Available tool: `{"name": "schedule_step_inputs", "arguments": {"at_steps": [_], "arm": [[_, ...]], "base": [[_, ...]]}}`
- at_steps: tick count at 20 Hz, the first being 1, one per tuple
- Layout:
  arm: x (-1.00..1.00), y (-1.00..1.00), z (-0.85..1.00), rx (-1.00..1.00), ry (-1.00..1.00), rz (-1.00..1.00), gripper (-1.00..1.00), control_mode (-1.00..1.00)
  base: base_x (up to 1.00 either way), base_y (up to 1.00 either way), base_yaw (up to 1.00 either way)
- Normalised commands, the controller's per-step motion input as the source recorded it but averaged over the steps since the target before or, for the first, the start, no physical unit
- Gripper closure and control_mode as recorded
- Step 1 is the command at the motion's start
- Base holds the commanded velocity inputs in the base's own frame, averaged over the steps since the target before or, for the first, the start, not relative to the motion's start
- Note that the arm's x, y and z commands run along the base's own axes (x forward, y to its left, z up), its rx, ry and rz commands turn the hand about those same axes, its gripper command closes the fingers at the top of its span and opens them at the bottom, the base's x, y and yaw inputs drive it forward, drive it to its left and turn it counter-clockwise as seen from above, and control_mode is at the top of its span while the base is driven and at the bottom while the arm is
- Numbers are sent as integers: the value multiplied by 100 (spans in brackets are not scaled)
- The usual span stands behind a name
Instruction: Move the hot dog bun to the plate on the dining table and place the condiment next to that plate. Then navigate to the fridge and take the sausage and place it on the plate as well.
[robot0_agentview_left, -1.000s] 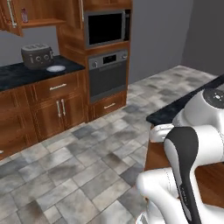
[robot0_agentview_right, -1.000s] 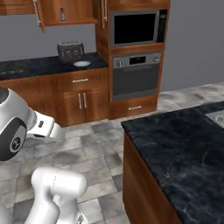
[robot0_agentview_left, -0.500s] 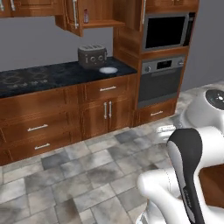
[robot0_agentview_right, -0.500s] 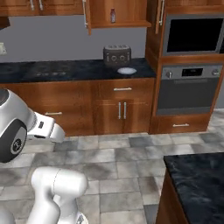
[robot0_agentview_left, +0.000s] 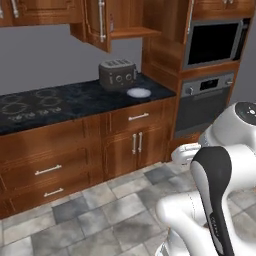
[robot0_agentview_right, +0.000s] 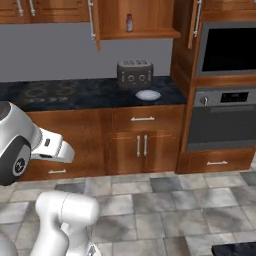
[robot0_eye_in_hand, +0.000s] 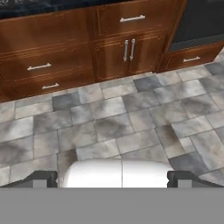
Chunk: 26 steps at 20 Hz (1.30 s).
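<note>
condiment (robot0_agentview_right: 129, 22) stands on the open cabinet shelf above the counter's right end. gripper (robot0_eye_in_hand: 112, 178) spread, empty. bottle likely light, rigid, slick; grasp mid-body, across the label.

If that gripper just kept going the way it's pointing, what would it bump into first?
Most likely the tiled floor. The open, empty gripper points down and forward at bare tiles, short of the wooden cabinets. Depth is hard to judge.

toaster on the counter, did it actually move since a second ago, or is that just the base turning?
No. The toaster sits just behind the small plate on the black counter, as before. Oven and cabinets slid across the frame with it, so the camera moved.
</note>
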Motion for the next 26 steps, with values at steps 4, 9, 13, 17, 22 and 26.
{"name": "schedule_step_inputs", "arguments": {"at_steps": [4, 9, 13, 17, 22, 26], "arm": [[0, 0, 0, 0, 0, 0, -100, 100], [0, 0, 0, 0, 0, 0, -100, 100], [0, 0, 0, 0, 0, 0, -100, 100], [0, 0, 0, 0, 0, 0, -100, 100], [0, 0, 0, 0, 0, 0, -100, 100], [0, 0, 0, 0, 0, 0, -100, 100]], "base": [[100, -3, -7], [100, -39, 0], [89, -62, 6], [92, -51, 22], [82, -35, 39], [67, -43, 37]]}}
